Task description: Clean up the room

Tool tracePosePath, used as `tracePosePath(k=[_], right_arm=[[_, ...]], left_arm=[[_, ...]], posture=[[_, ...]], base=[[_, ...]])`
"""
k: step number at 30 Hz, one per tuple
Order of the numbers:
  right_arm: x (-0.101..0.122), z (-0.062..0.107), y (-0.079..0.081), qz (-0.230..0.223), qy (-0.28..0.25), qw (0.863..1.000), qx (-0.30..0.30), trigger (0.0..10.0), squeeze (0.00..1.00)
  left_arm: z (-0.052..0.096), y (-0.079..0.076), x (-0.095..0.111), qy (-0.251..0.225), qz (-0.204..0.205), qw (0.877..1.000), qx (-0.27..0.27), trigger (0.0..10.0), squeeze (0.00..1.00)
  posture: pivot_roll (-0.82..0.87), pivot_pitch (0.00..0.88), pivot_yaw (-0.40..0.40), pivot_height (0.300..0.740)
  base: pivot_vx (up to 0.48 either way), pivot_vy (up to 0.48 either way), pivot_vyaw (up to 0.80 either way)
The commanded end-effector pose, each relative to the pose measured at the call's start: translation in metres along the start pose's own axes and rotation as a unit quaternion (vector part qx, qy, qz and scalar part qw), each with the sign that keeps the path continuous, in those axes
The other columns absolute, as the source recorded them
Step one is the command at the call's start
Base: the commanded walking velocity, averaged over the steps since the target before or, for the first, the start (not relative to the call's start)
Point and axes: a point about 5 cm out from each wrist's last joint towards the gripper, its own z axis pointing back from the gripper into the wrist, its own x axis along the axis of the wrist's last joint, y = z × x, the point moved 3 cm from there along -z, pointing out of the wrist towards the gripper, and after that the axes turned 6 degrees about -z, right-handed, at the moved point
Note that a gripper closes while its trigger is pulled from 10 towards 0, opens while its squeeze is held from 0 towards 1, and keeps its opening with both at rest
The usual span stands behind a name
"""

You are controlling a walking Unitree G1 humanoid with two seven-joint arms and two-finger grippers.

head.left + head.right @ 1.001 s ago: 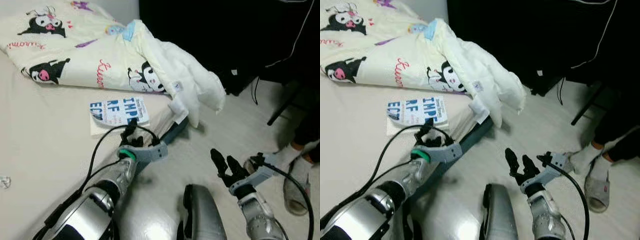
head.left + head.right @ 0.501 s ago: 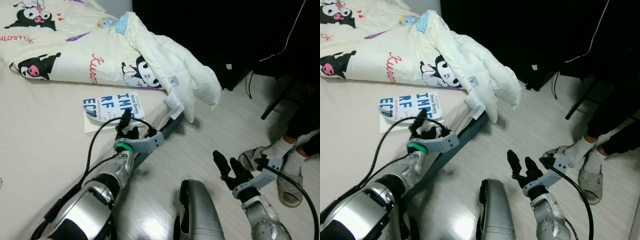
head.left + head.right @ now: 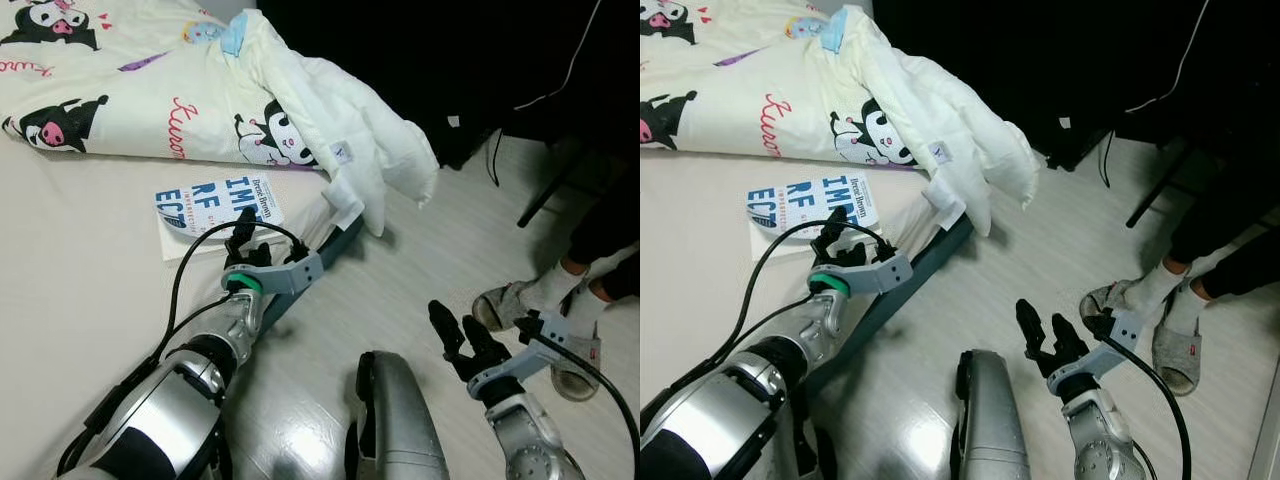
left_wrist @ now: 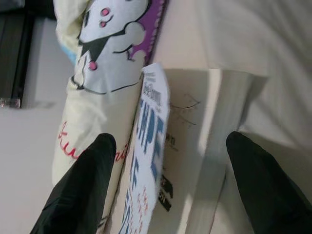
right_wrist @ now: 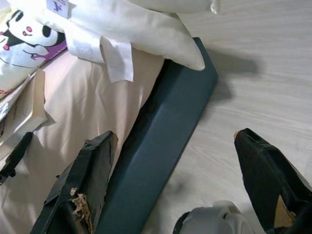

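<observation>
Left gripper, fingers spread wide, hovers over the book on the bed; right gripper also wide, empty, above the floor.

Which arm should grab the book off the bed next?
Left. The left gripper is open right at the book on the bed, fingers straddling it in the wrist view. The right gripper hangs open over the floor.

The left gripper reaches forward on an outstretched silver arm, jaws spread. The right gripper hangs low, jaws likewise apart.
</observation>
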Motion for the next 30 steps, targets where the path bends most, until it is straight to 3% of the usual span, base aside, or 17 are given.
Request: tracePosePath(k=[1, 10, 15, 21, 25, 27, 30], right_arm=[[-0.004, 0.007, -0.006, -0.005, 0.008, 1.0, -0.016, 10.0, 0.0], [-0.006, 0.01, -0.003, -0.008, 0.011, 1.0, -0.018, 10.0, 0.0], [-0.006, 0.013, -0.003, -0.009, 0.012, 1.0, -0.023, 10.0, 0.0], [-0.008, 0.021, -0.002, -0.011, 0.014, 0.999, -0.03, 10.0, 0.0], [-0.008, 0.022, -0.002, -0.011, 0.015, 0.999, -0.032, 10.0, 0.0], [-0.01, 0.025, -0.002, -0.013, 0.016, 0.999, -0.036, 10.0, 0.0], [-0.01, 0.025, -0.002, -0.013, 0.016, 0.999, -0.036, 10.0, 0.0]], left_arm=[[0.01, -0.017, -0.008, 0.007, -0.014, 0.999, -0.036, 10.0, 0.0], [0.013, -0.021, -0.013, 0.01, -0.02, 0.999, -0.042, 10.0, 0.0], [0.012, -0.018, -0.016, 0.036, 0.007, 0.999, -0.029, 10.0, 0.0], [0.002, 0.001, -0.022, 0.094, 0.061, 0.994, 0.02, 10.0, 0.0], [-0.001, 0.007, -0.024, 0.099, 0.063, 0.993, 0.032, 10.0, 0.0], [-0.007, 0.02, -0.03, 0.104, 0.065, 0.991, 0.053, 10.0, 0.0], [-0.007, 0.02, -0.03, 0.104, 0.065, 0.991, 0.053, 10.0, 0.0]], posture=[[-0.21, 0.324, 0.012, 0.551], [-0.21, 0.349, 0.015, 0.551], [-0.22, 0.364, 0.016, 0.551], [-0.24, 0.384, 0.019, 0.551], [-0.23, 0.387, 0.021, 0.551], [-0.23, 0.393, 0.025, 0.551], [-0.23, 0.393, 0.025, 0.551]], base=[[0.0, 0.0, 0.0], [0.0, 0.0, 0.0], [0.0, 0.0, 0.0], [0.0, 0.0, 0.0], [0.0, 0.0, 0.0], [0.0, 0.0, 0.0], [0.0, 0.0, 0.0]])
